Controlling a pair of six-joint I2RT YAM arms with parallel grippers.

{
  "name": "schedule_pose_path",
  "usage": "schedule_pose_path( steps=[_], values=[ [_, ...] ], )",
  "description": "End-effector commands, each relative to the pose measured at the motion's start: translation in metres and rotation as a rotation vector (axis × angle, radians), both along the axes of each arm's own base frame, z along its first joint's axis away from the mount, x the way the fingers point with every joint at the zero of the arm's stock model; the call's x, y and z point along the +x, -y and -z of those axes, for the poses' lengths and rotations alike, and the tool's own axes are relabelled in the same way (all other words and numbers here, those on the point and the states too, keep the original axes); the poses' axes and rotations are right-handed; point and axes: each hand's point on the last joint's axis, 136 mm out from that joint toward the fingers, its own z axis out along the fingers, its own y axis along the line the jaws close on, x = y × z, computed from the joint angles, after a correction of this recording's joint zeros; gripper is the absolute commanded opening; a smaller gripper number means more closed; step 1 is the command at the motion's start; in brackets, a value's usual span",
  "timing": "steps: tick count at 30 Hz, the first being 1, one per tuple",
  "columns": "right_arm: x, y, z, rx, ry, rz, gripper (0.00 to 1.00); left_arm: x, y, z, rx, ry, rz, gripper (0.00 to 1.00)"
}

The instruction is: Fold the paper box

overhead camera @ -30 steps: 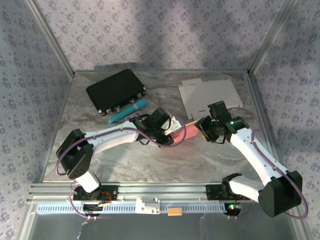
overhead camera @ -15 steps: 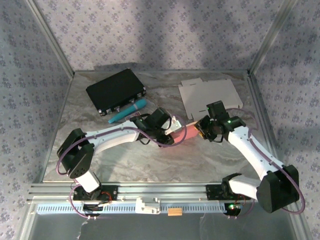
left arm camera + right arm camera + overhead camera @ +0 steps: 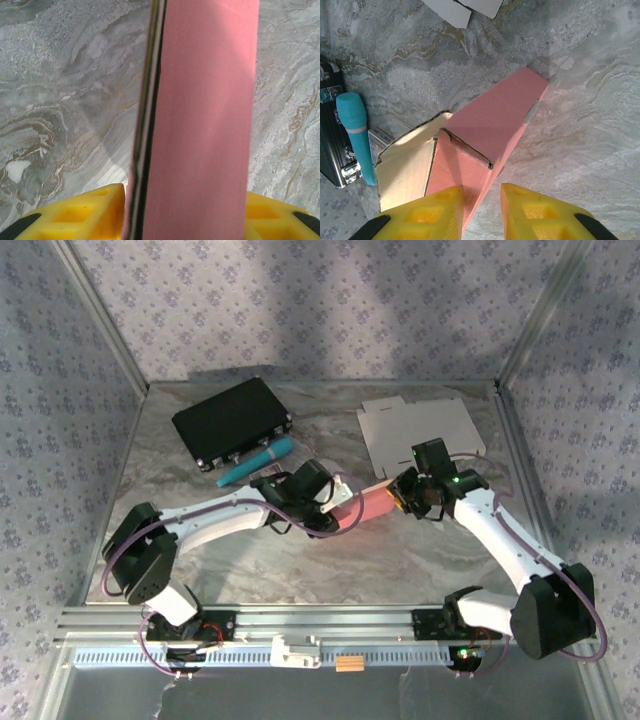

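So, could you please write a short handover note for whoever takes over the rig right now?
Left tool: part open around the pink box, not yet gripping it across its width.
Right tool: straddles the edge at the box's other end. Whether it grips is unclear.
Done: the box body is already erected.
Left to do: the end flap by the right tool stands open, cream inside showing, and needs tucking in.
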Motion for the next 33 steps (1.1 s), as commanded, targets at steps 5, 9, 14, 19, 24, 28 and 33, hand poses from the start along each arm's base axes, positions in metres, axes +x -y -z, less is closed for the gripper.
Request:
schedule_pose_path(
  steps=[5, 9, 14, 19, 24, 28, 33],
  values=[
    [-0.014, 0.006, 0.015, -0.051, -0.092, 0.005, 0.28, 0.005, -0.008, -0.048, -0.123, 0.014, -0.126, 0.50],
    [-0.014, 0.005, 0.016, -0.050, -0.096, 0.000, 0.29, 0.006, -0.016, -0.063, -0.175, 0.003, -0.179, 0.51],
    [-0.013, 0.005, 0.015, -0.050, -0.095, -0.001, 0.29, 0.012, -0.022, -0.068, -0.153, 0.010, -0.197, 0.52],
    [-0.012, 0.004, 0.014, -0.049, -0.092, 0.000, 0.29, 0.013, -0.009, -0.069, -0.163, -0.011, -0.139, 0.52],
    [-0.011, 0.003, 0.014, -0.043, -0.092, -0.004, 0.29, 0.008, 0.006, -0.057, -0.116, 0.022, -0.040, 0.55],
    [-0.010, 0.003, 0.012, -0.042, -0.088, -0.003, 0.29, 0.009, 0.012, -0.043, -0.038, 0.064, -0.004, 0.55],
    [-0.010, 0.002, 0.011, -0.038, -0.087, -0.005, 0.29, 0.011, 0.023, -0.034, 0.027, 0.129, 0.040, 0.50]
  ],
)
